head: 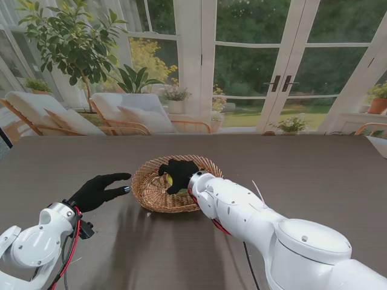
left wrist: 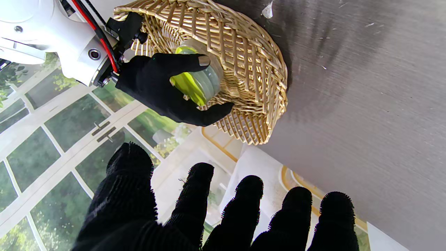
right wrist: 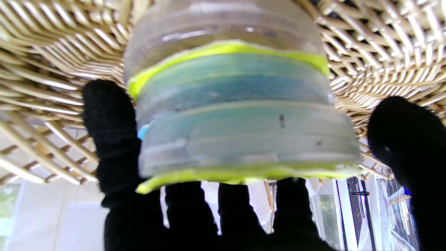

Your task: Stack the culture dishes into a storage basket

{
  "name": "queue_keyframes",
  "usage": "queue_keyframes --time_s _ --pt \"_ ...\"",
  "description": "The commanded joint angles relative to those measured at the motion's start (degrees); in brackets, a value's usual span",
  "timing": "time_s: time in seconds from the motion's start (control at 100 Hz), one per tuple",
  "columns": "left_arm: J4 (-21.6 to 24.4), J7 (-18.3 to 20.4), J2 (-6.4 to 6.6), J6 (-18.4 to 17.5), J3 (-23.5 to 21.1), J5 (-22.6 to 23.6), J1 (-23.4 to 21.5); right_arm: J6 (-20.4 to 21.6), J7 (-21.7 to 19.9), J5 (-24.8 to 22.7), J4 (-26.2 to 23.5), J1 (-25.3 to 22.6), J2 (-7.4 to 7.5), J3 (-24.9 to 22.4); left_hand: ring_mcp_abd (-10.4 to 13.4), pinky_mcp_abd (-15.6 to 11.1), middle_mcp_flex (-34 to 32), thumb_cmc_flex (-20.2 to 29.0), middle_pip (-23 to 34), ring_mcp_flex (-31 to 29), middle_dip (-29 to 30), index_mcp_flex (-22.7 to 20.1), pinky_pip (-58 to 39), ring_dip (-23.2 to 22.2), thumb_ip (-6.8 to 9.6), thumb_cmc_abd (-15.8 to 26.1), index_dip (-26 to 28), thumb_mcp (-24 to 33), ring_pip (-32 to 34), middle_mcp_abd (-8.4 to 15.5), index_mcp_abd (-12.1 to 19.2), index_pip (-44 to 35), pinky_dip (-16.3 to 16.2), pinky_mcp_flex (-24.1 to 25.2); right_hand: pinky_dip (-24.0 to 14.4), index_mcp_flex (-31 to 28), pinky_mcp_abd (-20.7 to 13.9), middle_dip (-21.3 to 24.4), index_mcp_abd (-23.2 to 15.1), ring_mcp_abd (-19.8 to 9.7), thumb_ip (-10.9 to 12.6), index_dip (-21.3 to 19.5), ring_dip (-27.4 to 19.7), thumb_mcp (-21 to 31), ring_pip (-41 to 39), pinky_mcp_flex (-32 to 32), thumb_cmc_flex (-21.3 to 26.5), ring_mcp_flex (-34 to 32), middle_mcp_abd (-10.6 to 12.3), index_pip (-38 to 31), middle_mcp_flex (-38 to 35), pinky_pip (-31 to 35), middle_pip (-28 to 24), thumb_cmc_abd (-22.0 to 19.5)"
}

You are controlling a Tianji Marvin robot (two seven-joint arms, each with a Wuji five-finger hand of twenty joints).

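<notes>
My right hand (head: 179,173) is inside the wicker basket (head: 151,194), fingers wrapped round a stack of clear culture dishes (left wrist: 199,81) with yellow-green rims; the left wrist view shows the thumb on one side of the stack and a finger across the other. From the right wrist view the stack (right wrist: 237,104) fills the frame, several dishes deep, and the layers look slightly offset from one another rather than square. I cannot tell whether the bottom dish is seated on the basket floor or is hanging just clear of it. My left hand (head: 100,191) is empty, fingers spread, hovering over the dark table (head: 314,175) near the basket's left rim and not touching it. Risk, as I judge it: the basket floor is woven and dished, so a release while the stack is tilted or short of contact could let the upper dishes slide off or the lids separate. A second risk is fingers dragging the top dish on withdrawal, since the grip reaches across it. The basket is light and unrestrained; it could shift with a sideways nudge.
</notes>
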State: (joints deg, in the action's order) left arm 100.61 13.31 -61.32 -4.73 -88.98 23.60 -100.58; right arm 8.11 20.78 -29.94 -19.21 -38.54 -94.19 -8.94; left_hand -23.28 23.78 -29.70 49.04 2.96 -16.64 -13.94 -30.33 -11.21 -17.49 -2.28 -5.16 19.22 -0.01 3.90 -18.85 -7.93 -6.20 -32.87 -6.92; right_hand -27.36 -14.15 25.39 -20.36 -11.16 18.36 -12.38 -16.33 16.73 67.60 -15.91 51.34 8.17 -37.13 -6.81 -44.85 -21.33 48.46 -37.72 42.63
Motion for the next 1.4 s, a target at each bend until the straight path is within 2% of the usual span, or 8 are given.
queue_keyframes --time_s 0.0,0.51,0.82,1.18,1.39 --pt "-0.1 1.1 -0.04 -0.1 0.0 -0.2 -0.1 -0.2 -1.1 -0.3 -0.8 -0.3 0.38 -0.1 -0.6 1.9 -0.7 1.5 0.1 -1.4 -0.5 -0.8 0.0 -0.7 1.65 2.3 0.2 -1.0 0.5 -0.2 0.1 -0.2 -0.7 -0.1 1.5 2.7 3.4 1.0 -0.7 2.0 1.7 0.6 -1.8 -4.7 3.1 -31.1 -1.9 2.8 0.6 0.6 2.9 -1.5 1.1 -0.9" --pt "-0.2 1.3 0.00 -0.7 0.1 -0.4 0.0 -1.0 -0.1 -0.7 -1.0 -0.3 0.49 -0.2 -0.6 1.9 -0.8 1.5 0.2 -1.4 -0.6 -0.8 0.0 -0.7 1.66 2.3 0.2 -1.0 0.5 -0.4 0.0 -0.2 -0.8 -0.1 1.3 2.3 1.9 1.4 0.0 -0.4 2.3 0.3 -2.1 -6.6 2.4 -31.1 -1.5 2.4 0.9 0.4 2.2 -1.6 0.8 -4.3" --pt "-0.2 1.3 0.02 -0.9 0.0 -0.3 0.0 -1.4 0.0 -0.5 -0.6 -0.3 0.37 -0.3 -0.6 1.8 -0.8 1.5 0.2 -1.5 -0.6 -0.9 0.0 -0.7 1.65 2.3 0.2 -1.0 0.5 -0.2 0.1 -0.2 -0.8 -0.1 1.9 2.7 2.4 1.5 0.1 -0.7 2.6 0.1 -2.3 -7.7 2.6 -32.7 -1.5 3.1 1.1 0.6 2.7 -3.2 0.8 -5.4" --pt "-0.2 1.5 0.06 -1.2 0.1 -0.3 0.0 -1.5 0.1 -0.4 -0.6 -0.4 0.49 -0.4 -0.5 1.8 -0.9 1.5 0.2 -1.4 -0.6 -1.0 0.0 -0.7 1.65 2.3 0.2 -1.0 0.5 -0.2 0.0 -0.2 -0.8 -0.1 2.3 3.1 2.8 1.5 0.0 -2.7 3.0 0.0 -2.5 -9.0 2.8 -33.0 -1.2 4.0 1.8 0.9 3.3 -4.5 0.7 -7.3" --pt "-0.1 1.5 0.07 -1.2 0.1 -0.3 0.0 -1.6 0.5 -0.6 -0.4 -0.3 0.40 -0.2 -0.5 1.8 -0.9 1.5 0.2 -1.5 -0.6 -0.9 0.0 -0.7 1.65 2.3 0.2 -1.0 0.5 -0.2 0.0 -0.2 -0.7 0.0 2.2 3.1 1.1 1.5 0.9 -3.7 3.7 -0.2 -2.5 -11.2 2.4 -33.5 -1.4 4.4 1.9 0.8 3.2 -4.7 0.5 -11.2"
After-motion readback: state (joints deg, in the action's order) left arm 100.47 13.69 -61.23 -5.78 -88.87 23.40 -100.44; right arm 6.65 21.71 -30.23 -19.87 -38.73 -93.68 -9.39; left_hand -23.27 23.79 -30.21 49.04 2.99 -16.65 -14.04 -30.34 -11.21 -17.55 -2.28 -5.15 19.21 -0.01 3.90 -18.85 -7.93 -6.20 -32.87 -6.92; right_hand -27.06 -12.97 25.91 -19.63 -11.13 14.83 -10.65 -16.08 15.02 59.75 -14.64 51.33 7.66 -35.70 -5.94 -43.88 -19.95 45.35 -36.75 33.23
